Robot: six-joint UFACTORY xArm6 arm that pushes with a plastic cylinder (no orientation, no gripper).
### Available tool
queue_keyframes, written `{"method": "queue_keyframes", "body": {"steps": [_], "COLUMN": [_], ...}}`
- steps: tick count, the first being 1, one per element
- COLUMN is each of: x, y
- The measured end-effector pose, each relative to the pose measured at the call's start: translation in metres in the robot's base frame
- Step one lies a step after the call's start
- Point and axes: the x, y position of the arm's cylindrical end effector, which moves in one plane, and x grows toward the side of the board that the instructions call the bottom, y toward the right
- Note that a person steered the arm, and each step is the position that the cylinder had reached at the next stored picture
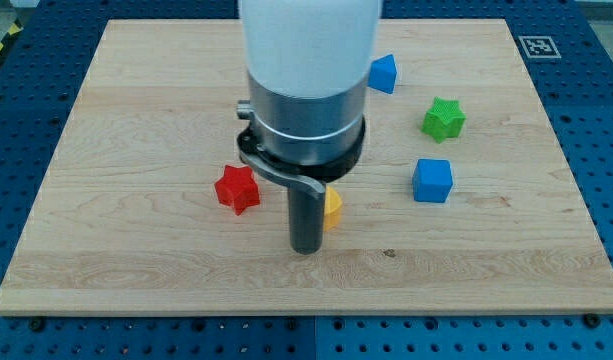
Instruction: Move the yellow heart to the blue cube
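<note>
Nearest the camera, my tip [304,249] is resting on the table [136,270], pressing against the view's left side of the yellow heart [332,208], which is partly hiding behind the rod. No pincer is fitted on this arm, so nothing is opening or clamping; only the rod is doing the pushing.

Just beside the tip, to the view's left, the red star [237,189] is sitting apart from the heart. Over toward the view's right, the blue cube [432,180] is waiting, near the heart but clearly not touching it, with bare wood lying between them. Farther up, the green star [444,118] is standing above that cube, and another blue block [384,73], its shape hard to make out, is peeking out beside the arm's body.

Judging by this, the task is looking underway but unfinished: contact seems to be made on the correct side, and the heart is needing a push toward the view's right and slightly upward to close the remaining gap.
</note>
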Motion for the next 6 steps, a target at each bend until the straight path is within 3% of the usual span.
{"method": "queue_keyframes", "body": {"steps": [2, 6], "x": [-0.003, -0.056], "y": [0.010, 0.013]}}
